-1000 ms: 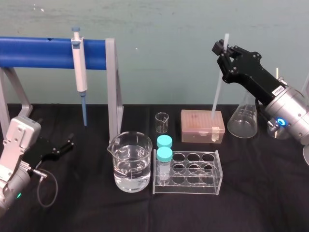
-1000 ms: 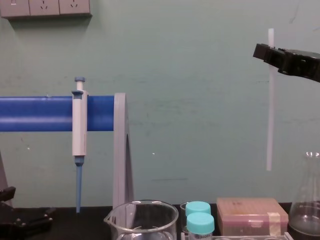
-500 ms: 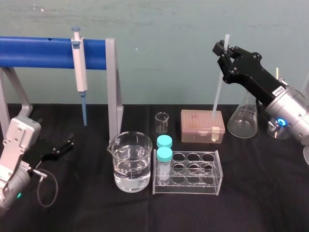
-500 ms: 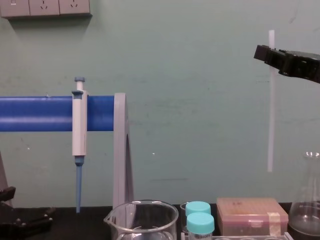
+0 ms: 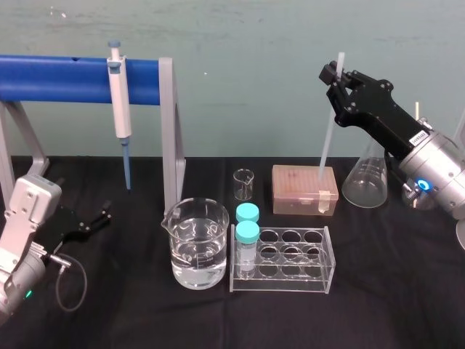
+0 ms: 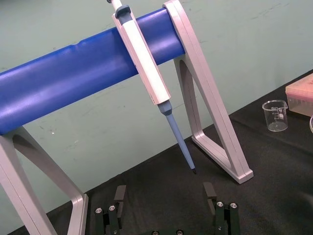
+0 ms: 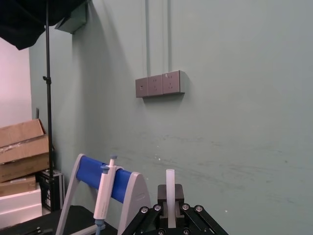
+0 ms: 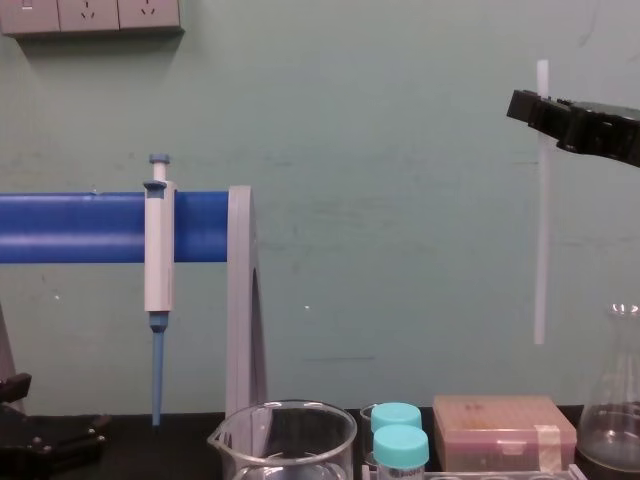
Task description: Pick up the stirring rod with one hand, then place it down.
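Observation:
The stirring rod, thin and whitish, hangs almost upright in the air at the right, well above the pink tip box. My right gripper is shut on the stirring rod near its top end. From the chest view the stirring rod drops straight down from the right gripper, its lower end clear of the table. In the right wrist view the stirring rod sticks up between the fingers. My left gripper rests open low at the table's left, and in the left wrist view the left gripper holds nothing.
A blue-tipped pipette hangs on the blue-barred stand. A beaker of water, a small beaker, a clear tube rack with two teal-capped vials and a conical flask stand on the black table.

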Robot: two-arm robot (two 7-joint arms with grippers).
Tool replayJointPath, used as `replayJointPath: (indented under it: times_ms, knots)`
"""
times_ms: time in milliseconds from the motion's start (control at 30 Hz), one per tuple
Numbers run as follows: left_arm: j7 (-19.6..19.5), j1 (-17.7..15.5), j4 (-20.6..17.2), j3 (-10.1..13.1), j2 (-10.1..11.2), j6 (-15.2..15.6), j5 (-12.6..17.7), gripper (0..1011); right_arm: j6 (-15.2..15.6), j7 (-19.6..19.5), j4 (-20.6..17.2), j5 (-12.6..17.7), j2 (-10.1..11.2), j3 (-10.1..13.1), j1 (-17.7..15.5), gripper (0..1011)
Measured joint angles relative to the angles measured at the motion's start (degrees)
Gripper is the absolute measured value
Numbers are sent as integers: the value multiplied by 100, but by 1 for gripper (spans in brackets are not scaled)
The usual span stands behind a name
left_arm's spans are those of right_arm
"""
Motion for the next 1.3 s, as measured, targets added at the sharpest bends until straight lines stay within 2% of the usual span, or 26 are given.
replayJointPath:
  times_ms: [800, 900, 1033, 1133, 1300]
  knots:
    - [0, 0, 0, 0, 0, 0, 0, 1000, 22, 72, -15, 72, 43, -18, -41, 72]
    - [0, 0, 0, 0, 0, 0, 0, 1000, 225, 349, 77, 346, 75, -76, -2, 72]
    - [0, 0, 0, 0, 0, 0, 0, 1000, 400, 618, 201, 567, 118, -181, 43, 72]
    - [0, -1, 0, 0, 0, 0, 0, 1000, 499, 758, 347, 652, 152, -319, 96, 72]
    - [0, 0, 0, 0, 0, 0, 0, 1000, 497, 785, 499, 628, 188, -458, 129, 72]
